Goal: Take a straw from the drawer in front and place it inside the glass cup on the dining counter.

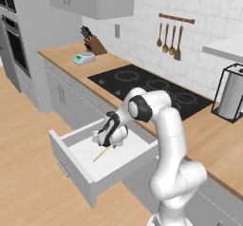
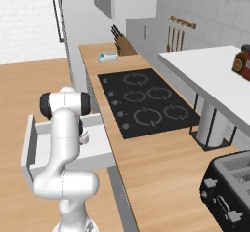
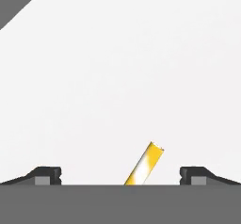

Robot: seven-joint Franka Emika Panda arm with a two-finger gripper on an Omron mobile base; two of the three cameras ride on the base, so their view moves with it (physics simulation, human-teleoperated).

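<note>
Claw (image 3: 120, 175) wide open, empty, straddling straw (image 3: 145, 164) on open drawer (image 1: 78, 165) floor

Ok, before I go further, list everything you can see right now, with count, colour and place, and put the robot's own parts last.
straw: one, pale yellow, lying on the white floor of the open drawer
drawer: one, light grey, pulled open below the wood counter
cooktop: one, black, set into the wood counter
knife block: one, brown, far end of that counter
kitchen scale: one, white and teal, beside the knife block
wooden utensils: four, brown, hanging on the wall rail
paper towel roll: one, white, in a black frame
toaster: one, black, near end of the counter
hand: one, open, low in the drawer, straw end between its fingertips
</note>
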